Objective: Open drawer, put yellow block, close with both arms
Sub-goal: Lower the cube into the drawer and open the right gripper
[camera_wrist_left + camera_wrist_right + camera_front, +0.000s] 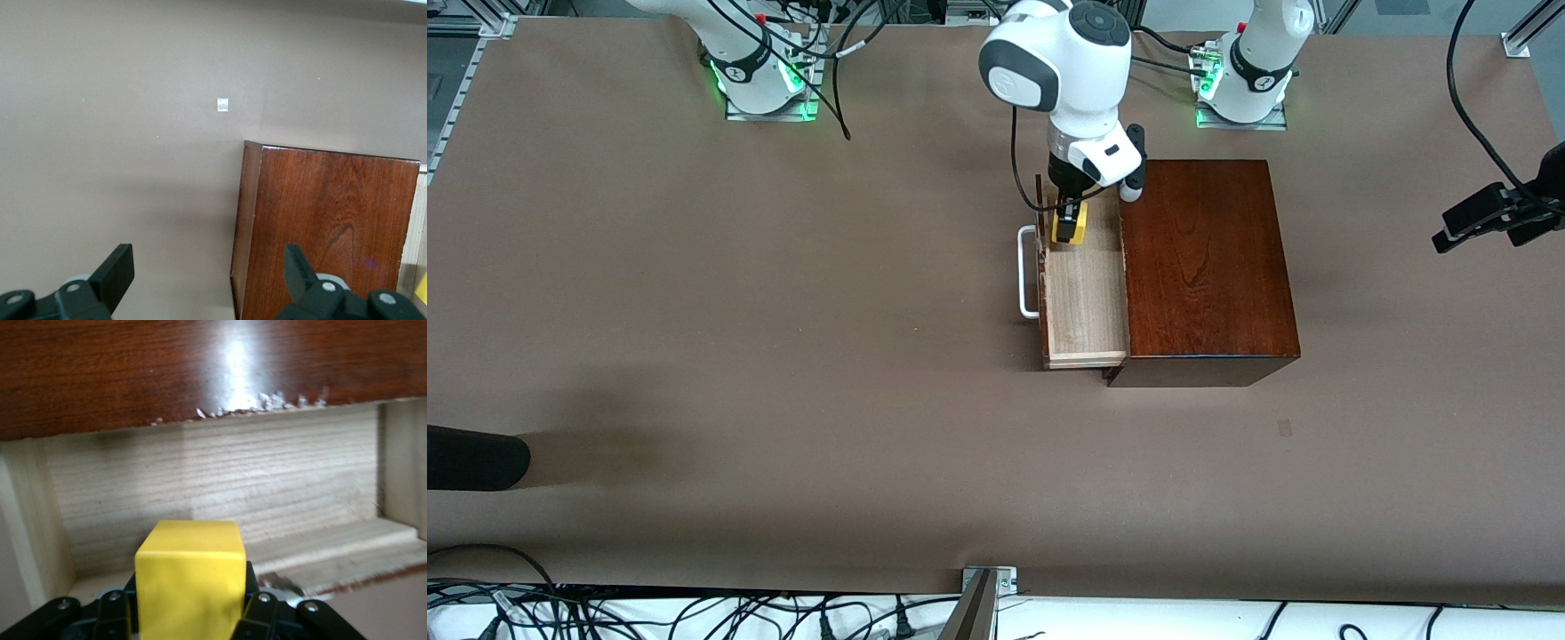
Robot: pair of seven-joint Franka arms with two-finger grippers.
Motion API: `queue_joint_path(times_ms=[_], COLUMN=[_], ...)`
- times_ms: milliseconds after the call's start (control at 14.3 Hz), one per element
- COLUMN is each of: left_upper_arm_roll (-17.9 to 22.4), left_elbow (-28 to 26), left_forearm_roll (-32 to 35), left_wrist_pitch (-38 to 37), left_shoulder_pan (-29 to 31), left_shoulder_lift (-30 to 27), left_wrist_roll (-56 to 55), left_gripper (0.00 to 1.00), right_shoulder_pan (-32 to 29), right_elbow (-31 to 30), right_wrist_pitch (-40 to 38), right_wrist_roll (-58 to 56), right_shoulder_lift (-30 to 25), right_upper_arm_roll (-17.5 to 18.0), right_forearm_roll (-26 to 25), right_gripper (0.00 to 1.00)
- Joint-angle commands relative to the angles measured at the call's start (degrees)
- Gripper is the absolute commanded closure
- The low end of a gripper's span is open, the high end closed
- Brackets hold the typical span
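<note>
The dark mahogany box point(1209, 267) stands mid-table toward the left arm's end. Its drawer point(1085, 302) is pulled out toward the right arm's end, white handle point(1027, 271) outermost. My right gripper point(1067, 218) is shut on the yellow block point(1074, 227) and holds it low over the end of the tray farther from the front camera. In the right wrist view the block point(190, 573) sits between the fingers point(263, 613) above the pale drawer floor point(267, 493). My left gripper point(207, 273) is open and empty, up over the table beside the box point(320, 227); it is at the edge of the front view.
A small grey marker point(1283, 427) lies on the brown table nearer the front camera than the box. My black left gripper hangs at the left arm's end. A dark rounded object point(471, 458) juts in at the right arm's end.
</note>
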Motion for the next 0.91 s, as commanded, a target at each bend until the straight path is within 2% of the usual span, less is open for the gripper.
queue_joint_path(times_ms=[0,839], left_upper_arm_roll=[-0.29,-0.12], left_elbow=[2.14,2.31], left_forearm_roll=[-1.16,-1.34], left_wrist_pitch=[-1.67,-1.67], left_shoulder_pan=[-0.66,0.13], left_shoulder_lift=[2.33,2.33], left_wrist_roll=[0.05,0.4], left_gripper=[0.0,0.0], right_shoulder_pan=[0.67,0.32], right_elbow=[2.42,2.33], right_wrist_pitch=[1.13,2.8], right_wrist_roll=[-1.74,-4.38], right_shoulder_lift=[3.1,5.74], right_upper_arm_roll=[-0.54,-0.89], right_forearm_roll=[-1.93,-2.11], right_gripper=[1.0,1.0])
